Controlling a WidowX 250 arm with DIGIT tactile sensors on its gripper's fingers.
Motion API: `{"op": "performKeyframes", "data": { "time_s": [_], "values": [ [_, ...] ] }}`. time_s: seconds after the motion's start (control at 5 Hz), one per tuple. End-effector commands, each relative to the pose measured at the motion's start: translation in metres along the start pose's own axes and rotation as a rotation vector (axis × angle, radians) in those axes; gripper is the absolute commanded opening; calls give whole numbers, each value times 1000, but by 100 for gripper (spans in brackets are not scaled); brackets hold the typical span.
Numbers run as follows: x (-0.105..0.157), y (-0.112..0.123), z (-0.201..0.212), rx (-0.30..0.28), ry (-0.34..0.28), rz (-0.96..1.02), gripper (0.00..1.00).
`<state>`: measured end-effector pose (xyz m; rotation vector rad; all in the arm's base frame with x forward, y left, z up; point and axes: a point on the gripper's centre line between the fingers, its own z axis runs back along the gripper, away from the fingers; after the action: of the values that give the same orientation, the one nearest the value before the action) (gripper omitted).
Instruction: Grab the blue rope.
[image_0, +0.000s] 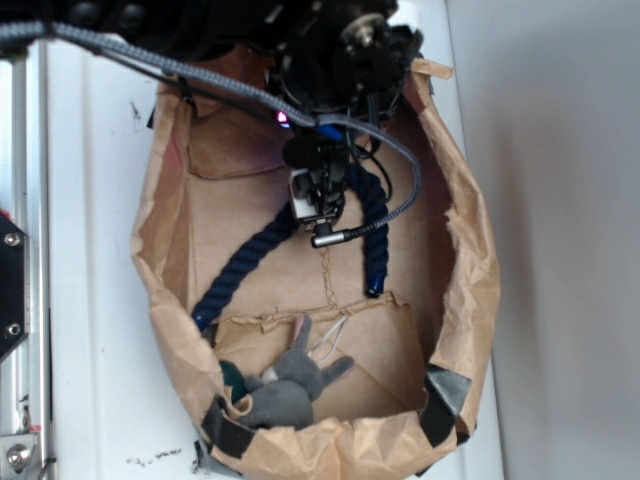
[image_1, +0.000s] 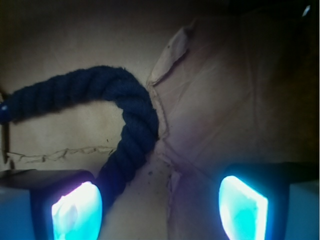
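Blue rope (image_1: 120, 120) beside open hand (image_1: 160, 210)

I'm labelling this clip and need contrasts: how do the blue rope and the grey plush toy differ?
The blue rope is dark navy, twisted and bent in an arch; the grey plush toy is grey, soft and lumpy. The rope is several times longer than the toy. The rope lies below the gripper; the toy sits at the bag's near end. Both lie inside the brown paper bag.

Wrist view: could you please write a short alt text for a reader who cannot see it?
A thick navy blue rope arches over brown paper, running down beside the left finger of the open end effector. Both fingers glow cyan at the bottom corners, with nothing gripped between them.
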<state>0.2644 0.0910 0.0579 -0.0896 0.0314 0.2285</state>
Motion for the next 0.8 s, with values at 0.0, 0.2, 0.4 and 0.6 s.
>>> {"op": "performKeyframes", "data": {
  "time_s": [0.0, 0.2, 0.4, 0.6],
  "values": [
    [9, -8, 21, -53, -124, 19, 100],
    [15, -16, 10, -39, -126, 25, 100],
    [25, -27, 3, -18, -113, 61, 100],
    [31, -29, -11, 25, -123, 56, 100]
  ]
}}
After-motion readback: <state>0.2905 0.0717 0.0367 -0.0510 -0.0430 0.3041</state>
